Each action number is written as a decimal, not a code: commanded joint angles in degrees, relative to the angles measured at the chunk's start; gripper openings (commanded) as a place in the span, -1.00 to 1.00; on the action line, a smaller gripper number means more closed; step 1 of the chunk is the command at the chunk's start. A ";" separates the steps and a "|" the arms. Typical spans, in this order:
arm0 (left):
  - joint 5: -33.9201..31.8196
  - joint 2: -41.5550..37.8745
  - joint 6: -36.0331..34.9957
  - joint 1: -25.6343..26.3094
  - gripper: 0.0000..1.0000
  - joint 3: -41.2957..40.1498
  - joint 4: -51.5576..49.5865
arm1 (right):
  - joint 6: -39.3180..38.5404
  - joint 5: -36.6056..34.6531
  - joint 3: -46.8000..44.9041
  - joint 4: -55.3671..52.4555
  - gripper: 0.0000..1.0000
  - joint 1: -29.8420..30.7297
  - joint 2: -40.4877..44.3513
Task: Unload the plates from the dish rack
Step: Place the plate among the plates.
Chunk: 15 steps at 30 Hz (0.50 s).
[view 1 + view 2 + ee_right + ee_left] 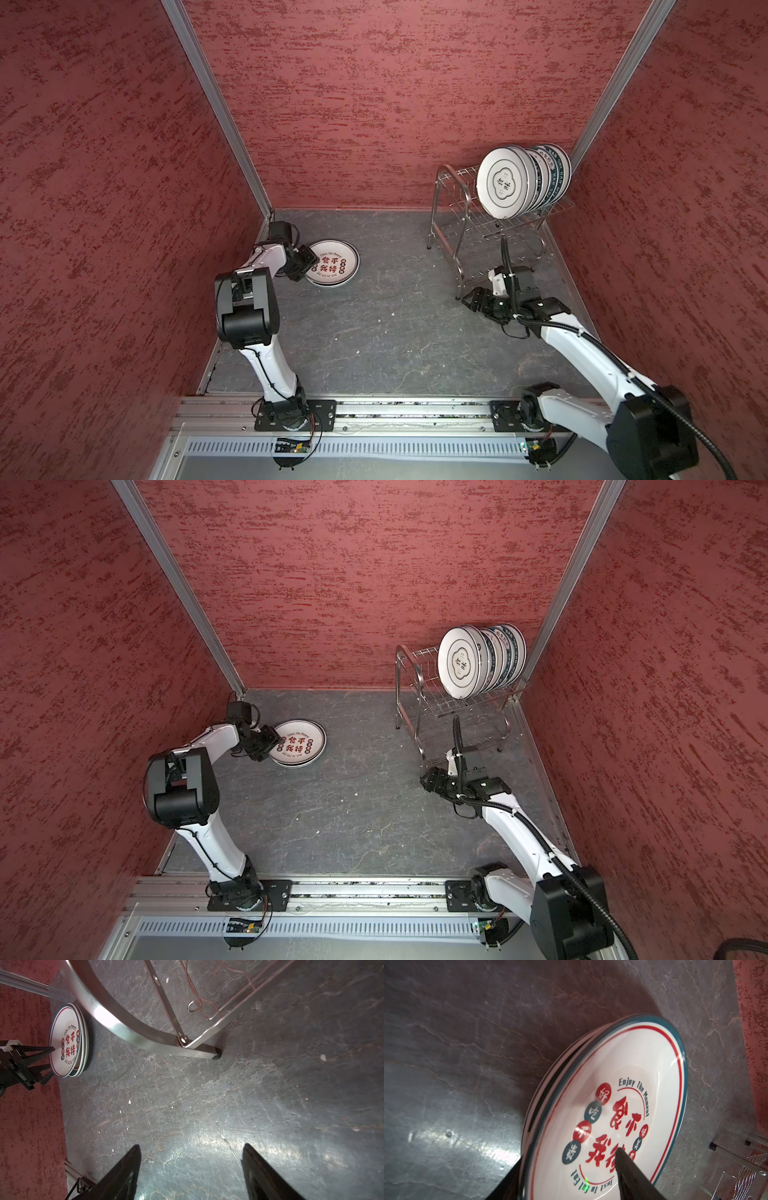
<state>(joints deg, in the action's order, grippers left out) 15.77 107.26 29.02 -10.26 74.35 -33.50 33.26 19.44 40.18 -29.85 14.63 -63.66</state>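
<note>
Right gripper (191, 1145) hung open and empty over slate tabletop (207, 1105), beside dish rack (128, 1028) leg. Left gripper (311, 268) straddled stacked plates (337, 262) rim, jaws apart, likely placing step. Next probably needs front racked plate (505, 183) pinched by rim.

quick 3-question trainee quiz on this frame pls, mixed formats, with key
1. True or false: the right gripper holds a plate.
2. Where is the stack of plates? A) on the table, at the left gripper B) in the right gripper C) nothing is unloaded yet
3. Fill in: the plates standing on edge sit on the rack's ____ shelf.
Key: 1 false, its jaws are open and empty; 2 A; 3 upper.
</note>
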 commanded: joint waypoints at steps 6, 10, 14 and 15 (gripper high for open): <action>-5.04 0.91 -1.41 0.93 0.45 3.33 -6.95 | -1.61 -0.09 2.33 2.16 0.53 0.64 -1.94; -5.61 -0.10 -1.75 1.10 0.57 3.09 -7.51 | -2.13 0.24 3.01 3.37 0.52 0.72 -3.36; -5.46 -0.97 -1.86 1.12 0.58 2.86 -7.62 | -2.06 1.09 3.40 4.42 0.46 0.83 -4.28; -5.29 -1.31 -1.86 1.10 0.59 2.90 -7.70 | -1.89 1.07 3.39 4.68 0.45 0.84 -4.36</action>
<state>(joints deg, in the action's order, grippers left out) 11.33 107.48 27.99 -9.43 76.73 -40.05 32.05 19.75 41.65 -27.88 15.00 -67.85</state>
